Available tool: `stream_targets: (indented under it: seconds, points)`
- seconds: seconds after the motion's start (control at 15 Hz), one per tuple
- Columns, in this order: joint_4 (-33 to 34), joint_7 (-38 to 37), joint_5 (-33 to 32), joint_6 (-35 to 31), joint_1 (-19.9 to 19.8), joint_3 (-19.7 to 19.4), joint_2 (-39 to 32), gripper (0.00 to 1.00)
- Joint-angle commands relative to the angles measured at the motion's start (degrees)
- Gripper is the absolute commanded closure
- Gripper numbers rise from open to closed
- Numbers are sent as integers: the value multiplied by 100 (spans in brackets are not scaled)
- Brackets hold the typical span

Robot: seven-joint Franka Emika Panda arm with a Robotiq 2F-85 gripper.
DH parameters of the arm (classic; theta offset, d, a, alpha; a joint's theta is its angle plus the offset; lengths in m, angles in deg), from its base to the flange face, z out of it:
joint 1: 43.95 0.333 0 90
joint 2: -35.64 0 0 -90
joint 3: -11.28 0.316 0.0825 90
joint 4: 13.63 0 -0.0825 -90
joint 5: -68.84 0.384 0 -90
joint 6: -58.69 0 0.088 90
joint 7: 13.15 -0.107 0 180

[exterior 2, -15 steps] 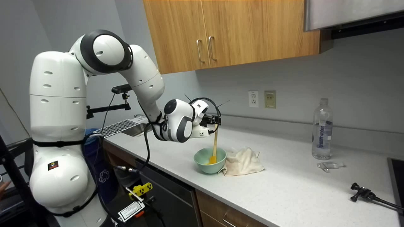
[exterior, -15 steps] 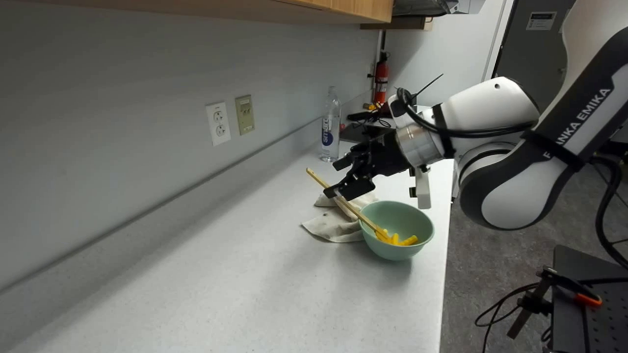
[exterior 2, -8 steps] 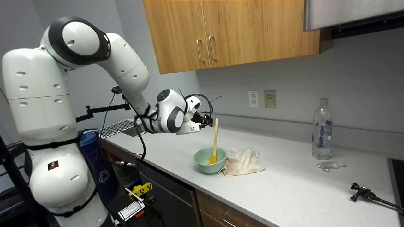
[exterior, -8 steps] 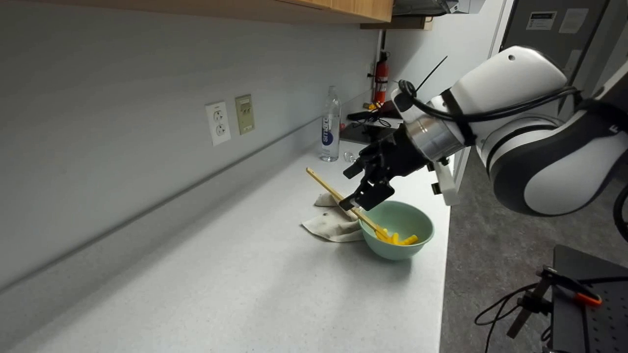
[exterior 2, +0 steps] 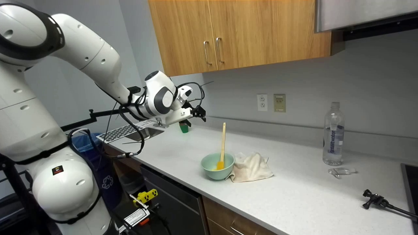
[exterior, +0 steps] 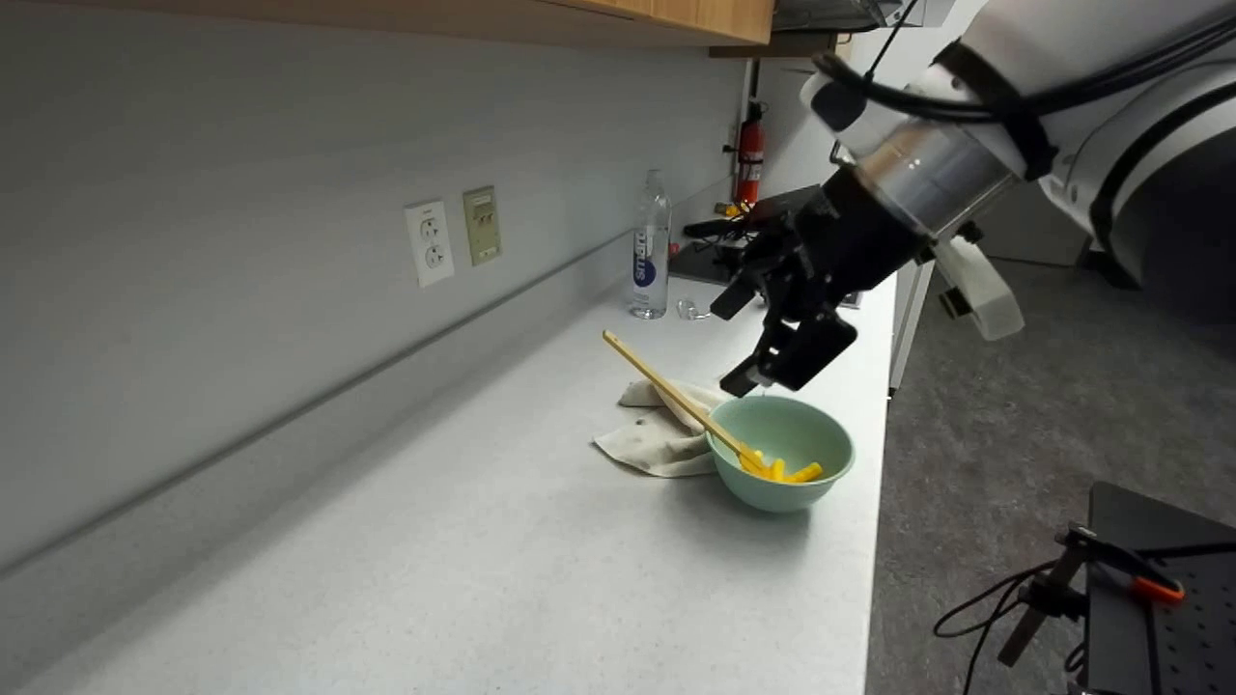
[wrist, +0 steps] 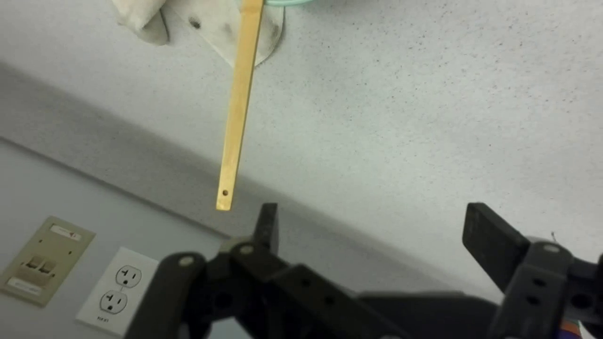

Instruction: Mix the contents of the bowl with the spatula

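The mint-green bowl [exterior: 780,497] stands upright on the counter near its front edge, and in an exterior view I see yellow contents [exterior: 803,474] inside. Leaning on the rim, the spatula [exterior 2: 223,140] has its yellow head in the bowl and its wooden handle sticking out. In the wrist view its handle [wrist: 239,99] points down toward me, while only a sliver of the bowl rim [wrist: 288,2] shows at the top. My gripper [wrist: 372,207] is wide open with nothing between its fingers. In an exterior view the gripper [exterior: 731,345] hovers above and behind the bowl.
A beige cloth [exterior 2: 251,168] lies crumpled against the bowl. Farther along the counter stands a water bottle [exterior 2: 333,137], with a small clear item [exterior 2: 342,171] near it. A green cup [exterior 2: 184,128] sits behind my gripper. Wooden cabinets [exterior 2: 261,36] hang overhead.
My open gripper has drawn away from the spatula handle, rising and tilting as the arm swings back. Bowl, spatula and cloth stay where they were.
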Motion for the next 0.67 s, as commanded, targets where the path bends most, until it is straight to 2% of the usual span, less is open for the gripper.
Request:
stream_targets:
  seconds: [0.0, 0.13, 0.33, 0.4, 0.6]
  points:
    - [-164, 226, 133, 887, 224, -93, 1032, 0]
    - [-70, 148, 90, 1289, 297, -53, 1377, 0]
    - [-59, 274, 196, 1467, 544, -159, 1726, 0]
    - [31, 56, 23, 1220, 334, -42, 1355, 0]
    - [27, 60, 41, 1321, 422, -45, 1551, 0]
